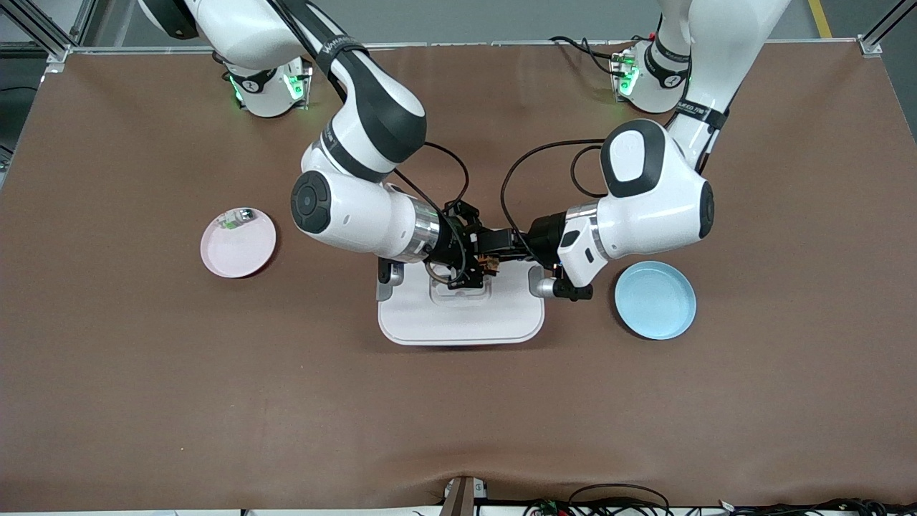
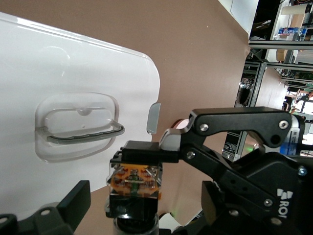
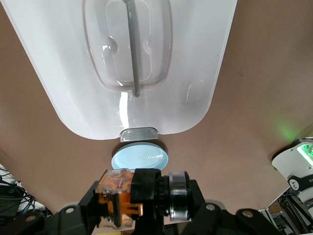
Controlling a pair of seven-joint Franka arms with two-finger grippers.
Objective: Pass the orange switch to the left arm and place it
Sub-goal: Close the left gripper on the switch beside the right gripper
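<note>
The right end effector (image 1: 481, 264) is clamped on the orange switch (image 1: 489, 263) in the air over the box (image 1: 458, 315) lid. The switch's long axis runs across between the right fingers, the left end effector (image 1: 501, 247) spread wide just beside it.

text: "ROI", cut off, perhaps "ROBOTIQ" | on: right gripper (image 2: 146, 161) body, left wrist view | elsewhere: arm-band lettering unreadable
</note>
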